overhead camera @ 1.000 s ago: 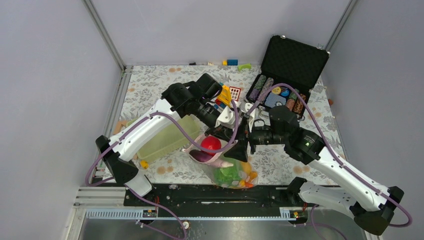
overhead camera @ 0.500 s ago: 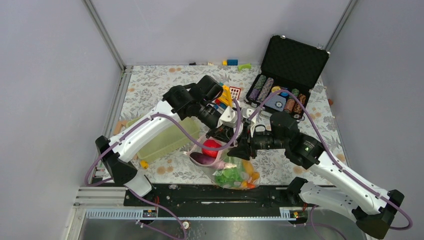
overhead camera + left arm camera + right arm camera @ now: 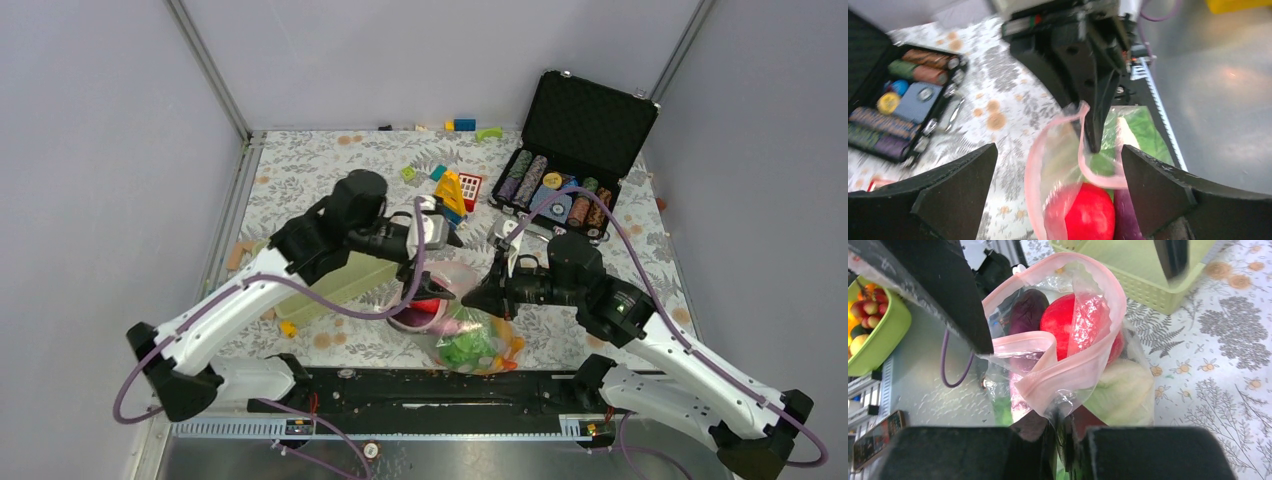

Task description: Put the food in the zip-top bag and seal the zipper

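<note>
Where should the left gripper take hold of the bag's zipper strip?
Likely the zipper strip's free arc, across the mouth from the right gripper's hold. Come from above, the open left gripper straddling it: the rim stands upright and thin there.

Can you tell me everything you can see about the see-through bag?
The zip-top bag is clear, crinkly plastic with a pink zipper around its mouth. The mouth is open and partly folded, not sealed. Inside are a red round toy, a purple one and green leafy pieces. It is held upright, its mouth well above the flowery table. The right gripper pinches the zipper with its fingers; the left gripper is open around the mouth.
</note>
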